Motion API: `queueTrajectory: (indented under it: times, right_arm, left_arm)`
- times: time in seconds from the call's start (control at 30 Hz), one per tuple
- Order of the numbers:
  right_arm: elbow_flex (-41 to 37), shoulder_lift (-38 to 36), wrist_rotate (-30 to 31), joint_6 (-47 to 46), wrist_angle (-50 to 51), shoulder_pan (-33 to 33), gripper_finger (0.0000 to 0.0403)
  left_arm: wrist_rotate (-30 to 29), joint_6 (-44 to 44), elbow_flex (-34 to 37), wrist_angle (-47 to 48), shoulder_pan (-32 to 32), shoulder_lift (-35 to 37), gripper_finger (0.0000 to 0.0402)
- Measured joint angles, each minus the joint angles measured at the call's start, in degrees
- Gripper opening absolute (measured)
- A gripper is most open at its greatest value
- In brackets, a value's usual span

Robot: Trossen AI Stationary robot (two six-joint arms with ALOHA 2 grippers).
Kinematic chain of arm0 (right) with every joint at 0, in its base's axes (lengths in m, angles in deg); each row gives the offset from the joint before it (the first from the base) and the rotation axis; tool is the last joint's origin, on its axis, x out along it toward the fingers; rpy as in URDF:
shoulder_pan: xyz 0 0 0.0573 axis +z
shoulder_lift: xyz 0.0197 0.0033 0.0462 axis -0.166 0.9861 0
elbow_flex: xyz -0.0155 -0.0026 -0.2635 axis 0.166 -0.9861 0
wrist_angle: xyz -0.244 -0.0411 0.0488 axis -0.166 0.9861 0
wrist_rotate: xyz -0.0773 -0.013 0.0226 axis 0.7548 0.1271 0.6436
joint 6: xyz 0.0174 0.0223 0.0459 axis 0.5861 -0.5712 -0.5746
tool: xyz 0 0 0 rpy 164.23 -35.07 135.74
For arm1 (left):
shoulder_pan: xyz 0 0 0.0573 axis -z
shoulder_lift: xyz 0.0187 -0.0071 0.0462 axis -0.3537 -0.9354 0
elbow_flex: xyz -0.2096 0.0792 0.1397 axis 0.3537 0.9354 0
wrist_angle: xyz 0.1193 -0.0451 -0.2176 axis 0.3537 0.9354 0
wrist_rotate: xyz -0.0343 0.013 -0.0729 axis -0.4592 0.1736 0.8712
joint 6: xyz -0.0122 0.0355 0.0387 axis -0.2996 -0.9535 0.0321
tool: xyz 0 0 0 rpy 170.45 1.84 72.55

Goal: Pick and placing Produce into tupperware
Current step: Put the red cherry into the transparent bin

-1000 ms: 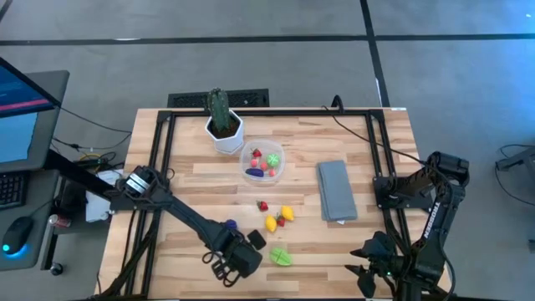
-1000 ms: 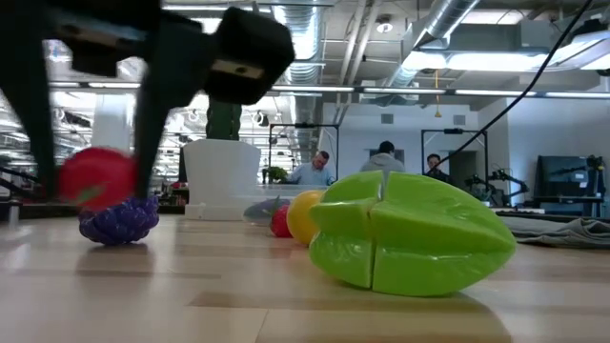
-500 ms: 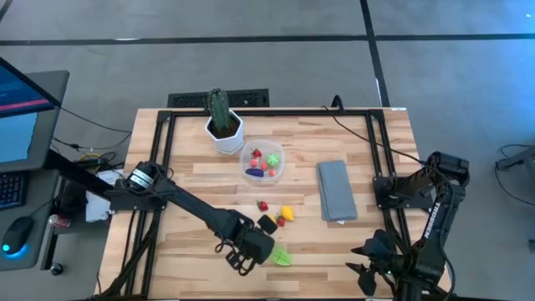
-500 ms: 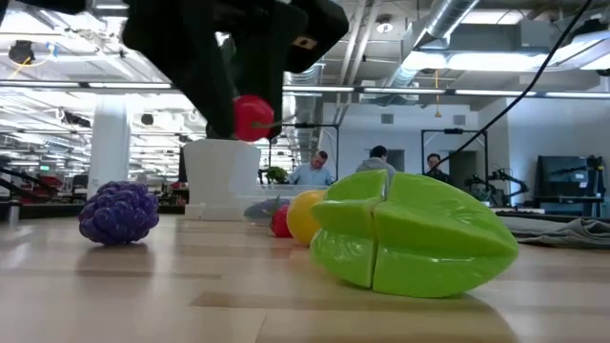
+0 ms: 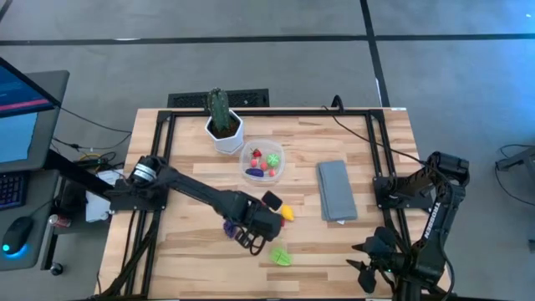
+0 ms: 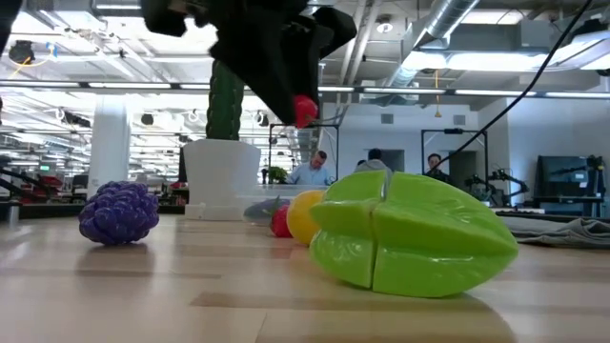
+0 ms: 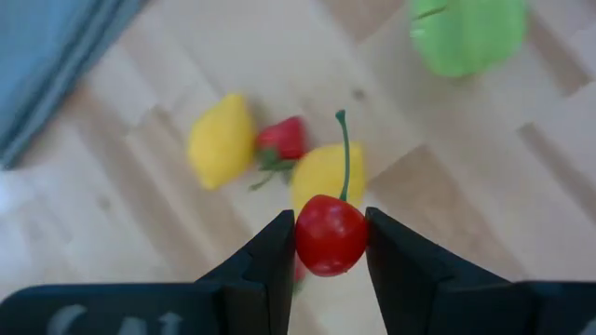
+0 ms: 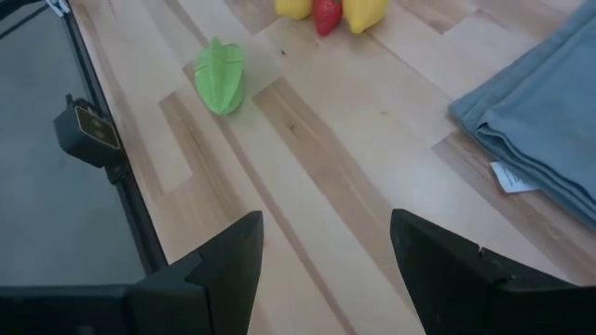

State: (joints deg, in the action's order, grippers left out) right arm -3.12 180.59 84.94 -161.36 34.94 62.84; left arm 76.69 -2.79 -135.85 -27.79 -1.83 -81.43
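High view, left to right: the left pincer (image 5: 261, 224) is seen clamped on a red cherry (image 7: 330, 234), raised above the table (image 5: 351, 150) near the loose yellow and red pieces. The cherry should be carried level to the clear tupperware (image 5: 263, 162) beside the white pot (image 5: 226, 136), and released only once over its rim. At the near right edge, the right pincer (image 5: 368, 267) is parked with fingers apart, empty.

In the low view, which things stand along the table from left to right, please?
Purple bumpy toy grape cluster → white plant pot → small red toy fruit → yellow toy fruit → big green ridged toy fruit → grey folded cloth at the far right.
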Motion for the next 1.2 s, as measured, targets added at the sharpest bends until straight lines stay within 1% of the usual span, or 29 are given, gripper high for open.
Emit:
queueTrajectory:
  times: [0.1, 0.27, 0.57, 0.7, 0.9, 1.2]
  right_arm:
    - [0.0, 0.01, 0.0, -0.03, 0.08, 0.0, 0.026]
    - [0.0, 0.02, 0.0, -0.11, 0.07, 0.0, 0.026]
    - [0.0, 0.02, 0.21, -0.59, -0.52, -0.05, 0.026]
    - [0.0, 0.02, 0.53, -0.59, -0.63, -0.34, 0.026]
    - [0.0, 0.02, 1.63, -0.62, -0.63, -0.97, 0.026]
    - [0.0, 0.02, 1.62, -0.61, -0.63, -2.09, 0.026]
  left_arm:
    - [-1.9, -1.03, -1.46, 3.01, -1.36, 0.12, 0.0105]
    - [-4.12, -3.48, -2.36, 5.23, -4.45, 0.35, 0.0105]
    - [-4.85, -5.35, -2.34, 7.27, -11.47, 3.08, 0.0105]
    - [-6.37, -6.73, -2.29, 7.32, -14.87, 4.41, 0.0105]
    - [-6.18, -7.14, -2.25, 7.14, -19.89, 5.06, 0.0105]
    - [-4.21, -9.45, -2.25, 5.93, -25.4, 5.06, 0.0105]
